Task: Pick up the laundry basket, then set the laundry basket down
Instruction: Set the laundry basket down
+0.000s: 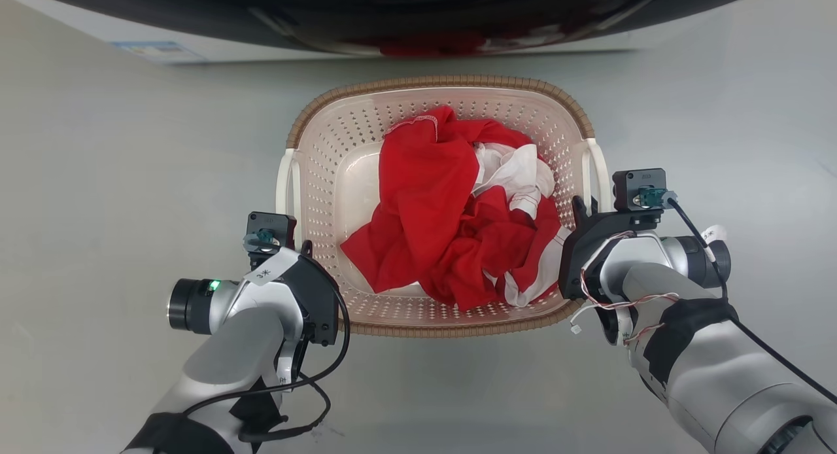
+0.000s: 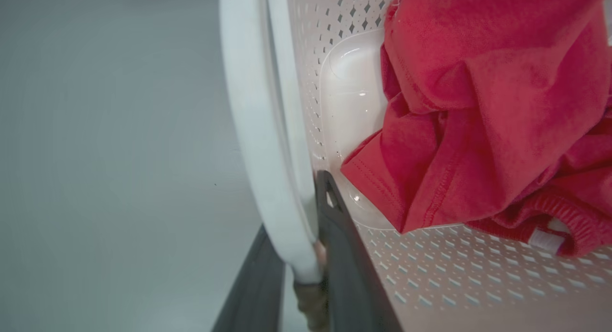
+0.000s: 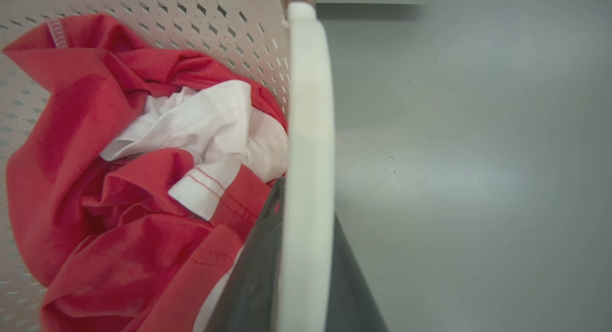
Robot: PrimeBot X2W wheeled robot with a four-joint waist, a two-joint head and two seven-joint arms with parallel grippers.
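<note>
The basket sits in the middle of the head view, just below the washer that runs along the top edge. A heap of red and white clothes lies inside it, and there is grey floor on every side.

The left gripper is at the basket's left side, at the lower end of the left handle. The right gripper is at the right side, by the right handle. In the left wrist view the white bar of the handle runs down the middle of the frame and passes between the two dark fingers, which are set narrow against it. In the right wrist view the fingers rise at the bottom centre, one on each side of the bar, with no gap that I can make out. Both grippers look clamped on the handles.

So the reach and the grip appear done. Whether the lift has begun I cannot tell (nothing here settles if the basket's underside touches the floor or hangs just above it). By my reading, what is left is the raise, with both sides kept level so the clothes stay in. After that come the setting down and the release of both handles.
</note>
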